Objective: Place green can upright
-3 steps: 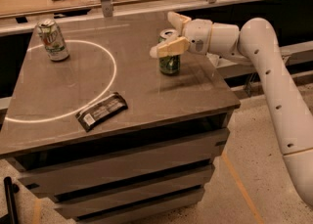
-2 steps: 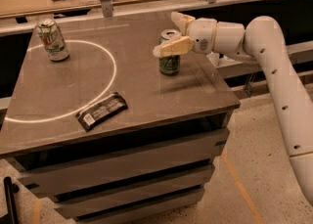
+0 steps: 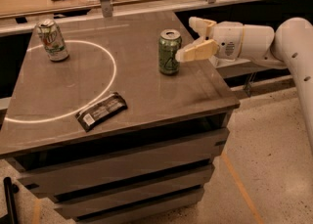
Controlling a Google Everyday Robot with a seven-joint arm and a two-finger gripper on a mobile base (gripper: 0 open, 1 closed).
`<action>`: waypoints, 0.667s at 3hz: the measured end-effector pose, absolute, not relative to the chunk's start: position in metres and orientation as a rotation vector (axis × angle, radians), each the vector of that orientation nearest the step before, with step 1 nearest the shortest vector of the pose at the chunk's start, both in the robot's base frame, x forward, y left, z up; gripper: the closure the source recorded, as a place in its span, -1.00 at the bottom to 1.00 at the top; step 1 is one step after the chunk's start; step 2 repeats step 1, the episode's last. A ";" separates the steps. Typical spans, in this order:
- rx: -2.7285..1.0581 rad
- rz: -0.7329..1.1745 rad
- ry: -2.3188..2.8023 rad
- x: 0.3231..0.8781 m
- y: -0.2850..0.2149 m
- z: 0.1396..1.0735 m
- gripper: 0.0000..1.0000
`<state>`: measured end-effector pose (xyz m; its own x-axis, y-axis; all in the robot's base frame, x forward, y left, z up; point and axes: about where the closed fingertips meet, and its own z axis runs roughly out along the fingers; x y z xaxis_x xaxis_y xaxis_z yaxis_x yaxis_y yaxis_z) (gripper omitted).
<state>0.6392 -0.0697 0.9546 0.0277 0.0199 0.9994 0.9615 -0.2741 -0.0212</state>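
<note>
Standing upright on the table [image 3: 146, 96], the green can [image 3: 169, 52] sits just above and right of frame centre, outside the white circle [image 3: 113, 66] marked on the tabletop. The gripper [image 3: 186, 39] is right of the can, fingers spread apart and empty; the lower finger [image 3: 198, 51] ends just beside the can's side, contact not discernible. A white-and-green can [image 3: 52, 39] stands at upper left. A dark wrapped bar [image 3: 101, 110] lies at lower left of centre.

The green can [image 3: 169, 52] stands upright on the tabletop [image 3: 146, 91], right of centre. The pincer [image 3: 186, 39] is just right of it, fingers apart, over the right edge. Another can [image 3: 53, 39] stands back left; a bar [image 3: 101, 111] lies in front.
</note>
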 end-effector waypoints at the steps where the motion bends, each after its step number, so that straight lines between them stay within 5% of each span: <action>1: -1.443 -1.378 -1.061 0.638 -0.072 0.955 -1.00; 2: -1.443 -1.378 -1.061 0.638 -0.072 0.955 -1.00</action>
